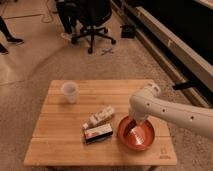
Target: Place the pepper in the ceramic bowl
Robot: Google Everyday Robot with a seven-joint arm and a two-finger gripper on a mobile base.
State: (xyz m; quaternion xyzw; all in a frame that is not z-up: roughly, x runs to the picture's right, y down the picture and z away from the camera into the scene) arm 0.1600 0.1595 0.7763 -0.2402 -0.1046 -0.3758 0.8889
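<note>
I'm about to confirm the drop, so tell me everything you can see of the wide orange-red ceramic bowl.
The wide, shallow, round orange-red ceramic bowl looks glossy, with pale streaks inside. It sits upright on the light wooden table, near the front corner on the picture's right. The white arm's gripper hangs over its far side, hiding part of the inside. A flat red-and-white box lies close beside it; contact cannot be told.

The white arm (170, 112) reaches in from three o'clock, its hand (133, 126) above the orange-red bowl (146, 140) at the desk's (55, 140) five o'clock. A box (98, 133) lies just at the bowl's nine o'clock, and a cup (70, 92) stands at the desk's ten o'clock.
</note>
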